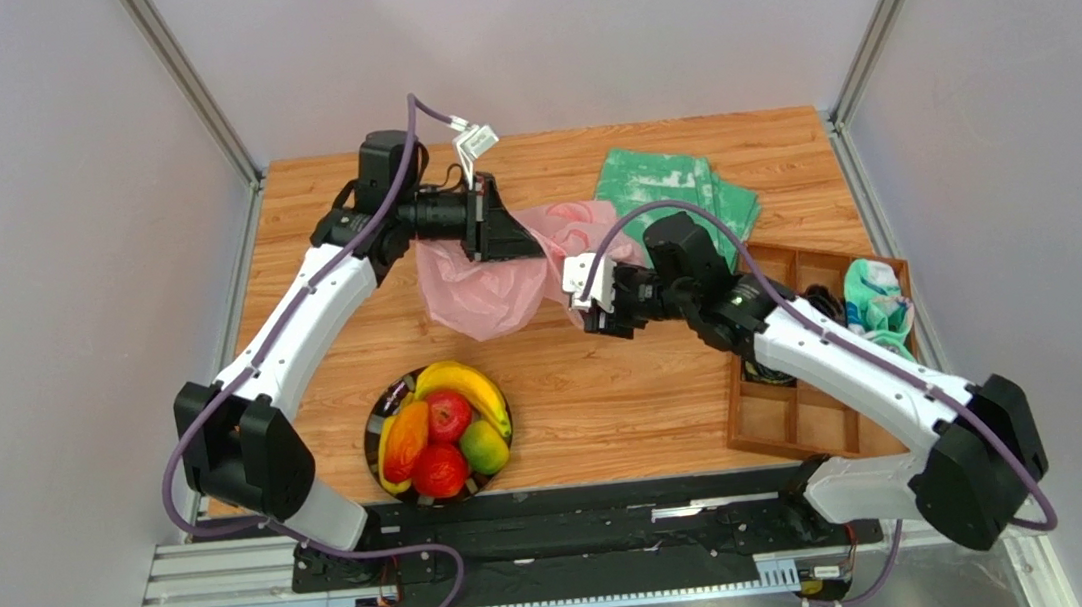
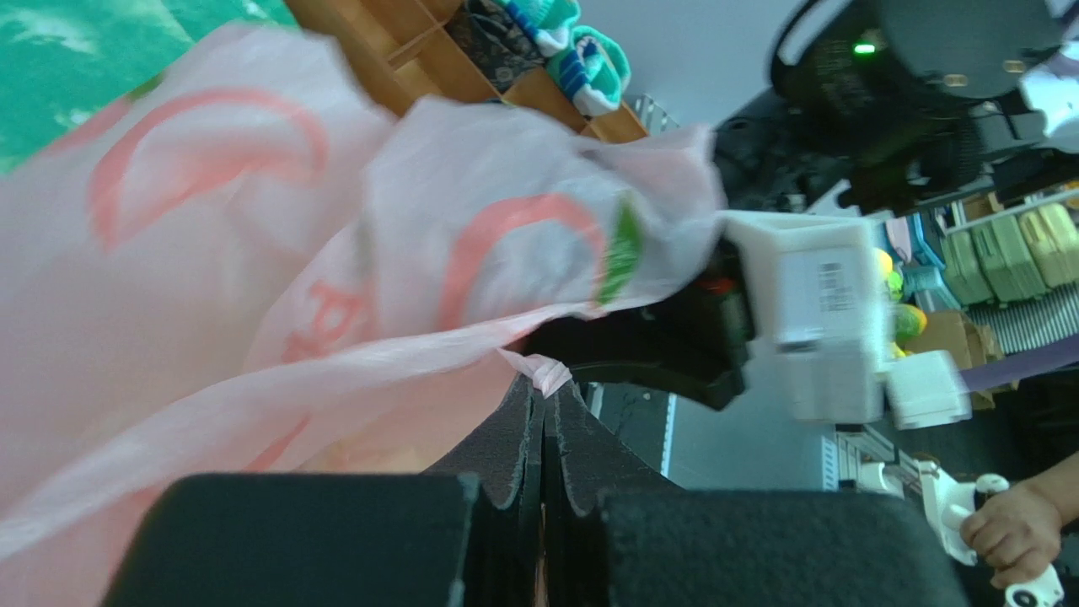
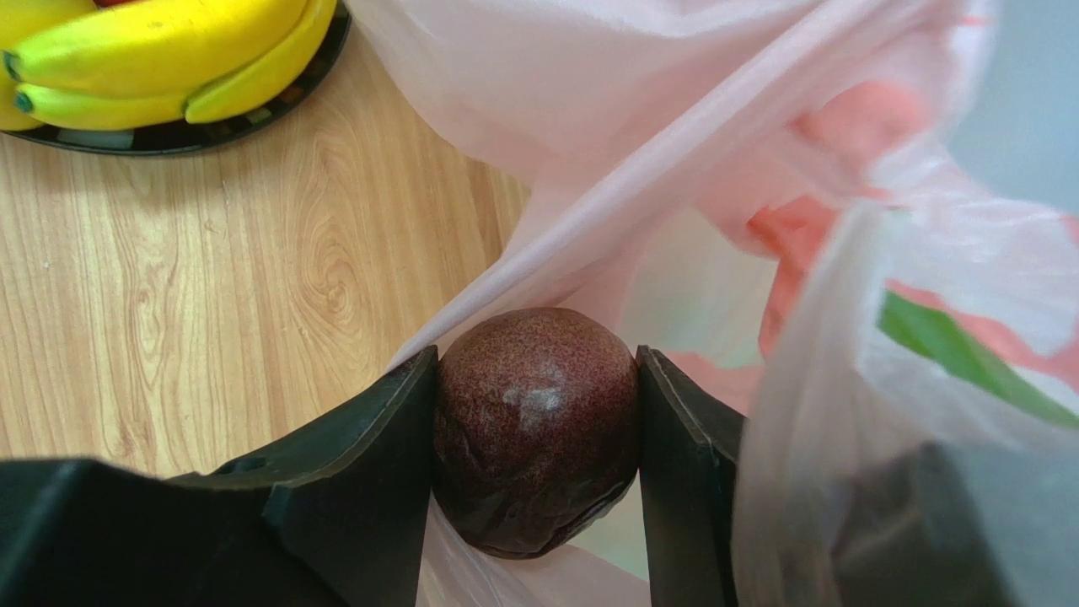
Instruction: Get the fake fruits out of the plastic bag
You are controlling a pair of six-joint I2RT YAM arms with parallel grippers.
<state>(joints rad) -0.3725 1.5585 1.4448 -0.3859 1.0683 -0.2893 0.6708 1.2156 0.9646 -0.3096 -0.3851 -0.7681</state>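
The pink plastic bag (image 1: 488, 287) lies at the middle back of the table, lifted at one edge. My left gripper (image 1: 513, 231) is shut on a pinch of the bag's edge (image 2: 547, 374), with the bag (image 2: 253, 278) hanging in front of it. My right gripper (image 1: 580, 297) is at the bag's right side, shut on a dark purple plum (image 3: 537, 424); the bag (image 3: 760, 165) drapes around it. A black plate (image 1: 378, 419) near the front holds bananas (image 1: 469, 388), a red apple (image 1: 449, 414), a second apple (image 1: 440, 471), a mango (image 1: 484, 445) and an orange fruit (image 1: 406, 440). The bananas (image 3: 165, 51) also show in the right wrist view.
A folded green-and-white cloth (image 1: 671, 187) lies behind the bag. A wooden compartment tray (image 1: 801, 420) with dark items and a teal cloth (image 1: 879, 298) stands at the right edge. Grey walls enclose the table on three sides.
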